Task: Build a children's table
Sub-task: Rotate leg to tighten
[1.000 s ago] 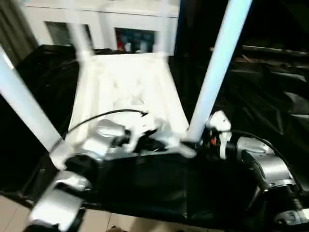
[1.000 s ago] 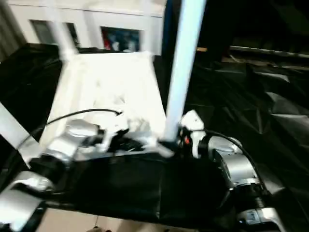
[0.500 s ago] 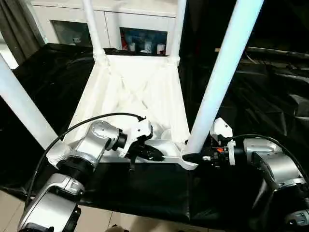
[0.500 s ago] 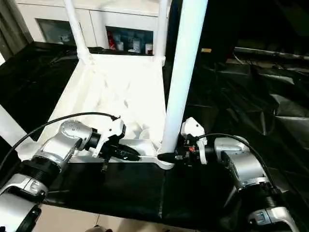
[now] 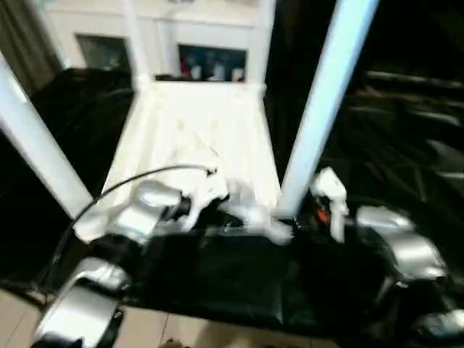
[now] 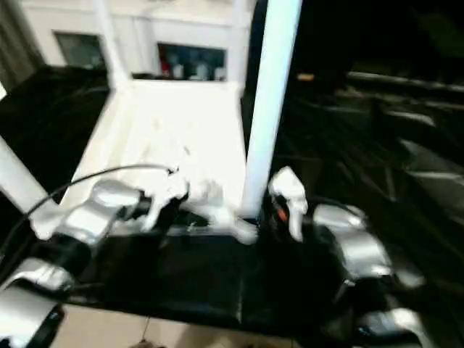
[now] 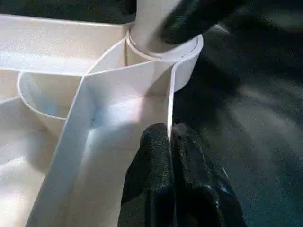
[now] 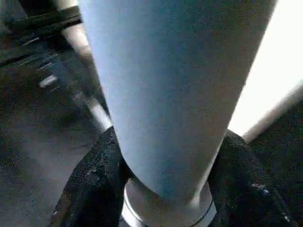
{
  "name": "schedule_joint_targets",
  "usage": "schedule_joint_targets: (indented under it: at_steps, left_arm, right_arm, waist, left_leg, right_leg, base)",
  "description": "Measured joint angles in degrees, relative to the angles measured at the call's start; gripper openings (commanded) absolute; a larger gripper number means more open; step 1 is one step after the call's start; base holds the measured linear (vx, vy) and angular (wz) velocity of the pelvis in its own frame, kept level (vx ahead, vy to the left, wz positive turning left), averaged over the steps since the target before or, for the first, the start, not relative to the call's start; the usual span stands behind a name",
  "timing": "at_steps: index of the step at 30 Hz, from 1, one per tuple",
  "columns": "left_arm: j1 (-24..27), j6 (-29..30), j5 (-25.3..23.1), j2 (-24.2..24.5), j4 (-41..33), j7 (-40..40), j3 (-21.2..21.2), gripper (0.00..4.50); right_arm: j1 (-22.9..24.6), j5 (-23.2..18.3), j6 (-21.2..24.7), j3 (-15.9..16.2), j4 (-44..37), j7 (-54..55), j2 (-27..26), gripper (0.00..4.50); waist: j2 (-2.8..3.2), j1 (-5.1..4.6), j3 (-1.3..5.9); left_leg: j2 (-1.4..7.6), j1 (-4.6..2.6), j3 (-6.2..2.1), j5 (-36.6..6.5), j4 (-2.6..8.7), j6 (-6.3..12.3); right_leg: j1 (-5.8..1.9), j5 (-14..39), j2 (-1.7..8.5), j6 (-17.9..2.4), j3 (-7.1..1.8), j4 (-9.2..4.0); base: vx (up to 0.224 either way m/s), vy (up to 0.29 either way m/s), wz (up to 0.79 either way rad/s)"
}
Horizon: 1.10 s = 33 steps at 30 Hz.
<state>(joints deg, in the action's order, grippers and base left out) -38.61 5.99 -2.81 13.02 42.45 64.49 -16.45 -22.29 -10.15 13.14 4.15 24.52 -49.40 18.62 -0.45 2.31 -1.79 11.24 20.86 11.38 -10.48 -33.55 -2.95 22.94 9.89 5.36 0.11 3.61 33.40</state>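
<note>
While the right end effector (image 8: 165,198) keeps hugging the leg (image 5: 319,109), the table and both arms have shifted a little.

We find no readable text, label, brand, number or sign on anything near either pincer in these views.

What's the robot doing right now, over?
Left gripper shut on tabletop rim. Right gripper around the near-right leg at its socket. All four legs upright.
</note>
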Motion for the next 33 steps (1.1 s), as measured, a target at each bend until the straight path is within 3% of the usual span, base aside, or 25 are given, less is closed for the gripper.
schedule_joint_targets:
  at_steps: [1, 6, 10, 15, 16, 17, 22, 25, 30, 33]
  left_arm:
    - [-0.7, 0.2, -0.7, -1.8, 1.2, -4.0, 0.3, 0.0]
    - [-2.2, 1.1, -2.0, -7.6, 3.8, -14.4, 0.5, 0.0]
    - [-2.6, 1.1, -3.1, -10.6, 5.3, -19.3, 0.9, 0.0]
    - [-3.0, 0.1, -3.7, -11.6, 6.6, -20.9, 1.0, 0.0]
    - [-3.0, -0.1, -3.8, -11.7, 6.7, -20.9, 0.9, 0.0]
    - [-3.0, -0.2, -3.8, -11.7, 6.7, -20.7, 0.9, 0.0]
    - [-3.0, -0.7, -3.8, -11.1, 6.6, -18.8, 0.9, 0.0]
    - [-2.5, -1.4, -3.4, -8.2, 4.9, -11.9, 0.2, 0.0]
    - [-1.1, -1.5, -1.4, -4.5, 2.0, -2.4, -0.3, 0.0]
    - [-0.2, -1.7, -0.7, -2.7, 0.5, 2.7, -0.7, 0.0]
  right_arm:
    - [-0.5, 0.8, 0.2, -1.6, 1.0, 5.7, -2.1, 1.98]
    - [-0.6, 1.9, 0.6, -5.7, 1.7, 21.7, -8.1, 1.95]
    - [-0.6, 3.6, -0.3, -7.3, 1.8, 30.3, -11.8, 1.95]
    - [-0.4, 5.1, -1.3, -7.8, 1.9, 32.9, -12.9, 1.95]
    - [-0.4, 5.1, -1.5, -7.8, 1.9, 33.0, -12.9, 2.51]
    - [-0.4, 5.0, -1.5, -8.0, 1.9, 32.8, -12.9, 2.64]
    - [-0.1, 3.2, -1.4, -8.2, 1.7, 28.3, -11.6, 2.84]
    - [1.7, 2.5, -1.2, -4.7, -0.8, 15.1, -4.5, 2.84]
    - [3.0, -0.1, 0.5, -2.2, -4.3, 0.2, 2.7, 2.84]
    - [2.9, -1.9, 2.8, -1.0, -6.0, -6.8, 5.5, 2.84]
  waist:
    - [-0.09, -0.57, -0.04]
    - [-0.17, -0.84, -0.01]
    - [-0.18, -0.75, 0.07]
    - [-0.08, -0.73, 0.15]
    - [-0.01, -0.74, 0.19]
    - [0.0, -0.73, 0.2]
    - [0.0, -0.72, 0.2]
    - [0.02, -0.58, 0.18]
    - [0.01, -0.34, 0.17]
    - [0.02, 0.33, 0.17]
  left_leg:
    - [-0.01, 0.02, 0.0, 0.0, -0.08, 0.0]
    - [-0.11, 0.0, -0.04, 0.0, -0.07, 0.0]
    - [-0.14, -0.01, -0.06, 0.0, -0.02, 0.0]
    - [-0.21, -0.02, -0.09, 0.0, -0.02, 0.01]
    - [-0.23, -0.02, -0.09, 0.0, -0.02, 0.01]
    - [-0.23, -0.02, -0.09, 0.0, -0.01, 0.01]
    - [-0.23, -0.01, -0.1, 0.0, 0.09, 0.01]
    - [-0.23, 0.06, -0.08, 0.0, 0.26, 0.01]
    - [-0.18, 0.1, -0.08, 0.0, 0.65, 0.02]
    - [-0.07, 0.14, -0.08, 0.0, 0.73, 0.03]
  right_leg:
    - [0.01, 0.0, 0.01, 0.0, -0.02, -0.01]
    - [-0.05, 0.0, 0.01, 0.0, -0.07, -0.34]
    - [-0.09, 0.0, 0.01, 0.1, -0.09, -0.35]
    - [-0.15, 0.0, 0.03, 0.1, -0.15, -0.4]
    - [-0.15, 0.0, 0.03, 0.1, -0.19, -0.4]
    - [-0.14, 0.0, 0.03, 0.1, -0.2, -0.4]
    - [-0.1, 0.0, 0.02, 0.1, -0.18, -0.39]
    - [-0.03, 0.0, 0.02, 0.1, -0.17, -0.39]
    - [0.11, -0.1, 0.01, -0.1, -0.05, -0.31]
    - [0.1, 0.0, -0.01, 0.0, 0.08, -0.31]
  base:
    - [0.0, 0.0, 0.0]
    - [0.0, 0.0, 0.0]
    - [0.0, 0.0, 0.0]
    - [0.0, 0.0, 0.0]
    - [0.0, 0.0, 0.0]
    - [0.0, 0.0, 0.0]
    - [0.0, 0.0, 0.0]
    - [0.0, 0.0, 0.0]
    - [0.0, 0.0, 0.0]
    - [0.0, 0.0, 0.0]
